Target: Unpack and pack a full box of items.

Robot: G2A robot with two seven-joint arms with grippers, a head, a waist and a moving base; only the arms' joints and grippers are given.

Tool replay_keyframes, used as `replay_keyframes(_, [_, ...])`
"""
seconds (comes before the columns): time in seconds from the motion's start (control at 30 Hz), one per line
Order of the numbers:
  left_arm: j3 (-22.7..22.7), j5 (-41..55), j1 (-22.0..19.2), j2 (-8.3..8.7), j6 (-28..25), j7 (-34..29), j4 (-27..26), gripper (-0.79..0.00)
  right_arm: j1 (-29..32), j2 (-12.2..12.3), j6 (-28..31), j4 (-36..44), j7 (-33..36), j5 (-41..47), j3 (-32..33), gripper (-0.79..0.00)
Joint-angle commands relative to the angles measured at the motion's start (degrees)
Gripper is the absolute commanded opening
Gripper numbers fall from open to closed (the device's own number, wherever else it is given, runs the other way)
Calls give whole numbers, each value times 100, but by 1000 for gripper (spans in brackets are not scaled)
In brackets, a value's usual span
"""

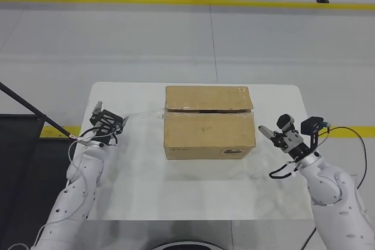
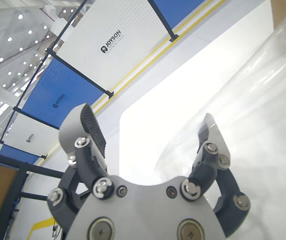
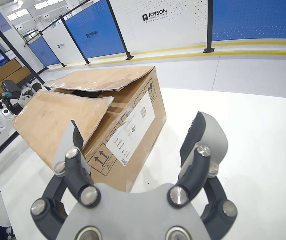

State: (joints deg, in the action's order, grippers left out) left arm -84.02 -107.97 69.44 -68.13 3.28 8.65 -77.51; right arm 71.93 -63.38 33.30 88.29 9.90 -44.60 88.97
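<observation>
we see a brown cardboard box (image 1: 209, 122), top flaps loosely folded shut, at the middle of a white rounded table (image 1: 175, 187). our left gripper (image 1: 108, 117) and right gripper (image 1: 274, 129) flank it, both with fingers spread open.

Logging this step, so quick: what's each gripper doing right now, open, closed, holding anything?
Left gripper: jaws open, gripping nothing.
Right gripper: jaws open, empty, next to the cardboard box.
</observation>
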Motion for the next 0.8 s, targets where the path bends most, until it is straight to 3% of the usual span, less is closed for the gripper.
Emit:
replay_keyframes(0.0, [-101, -13, 91, 15, 47, -4, -58, 0, -33, 0, 0, -1, 17, -4, -25, 0])
replay_keyframes(0.3, [-424, 122, 362, 37, 268, -13, 7, 0, -147, 2, -5, -4, 57, -28, -133, 0])
replay_keyframes(0.77, [-395, 298, 487, -25, 675, 143, 333, 0, -144, 14, -23, -29, 10, -45, -182, 0])
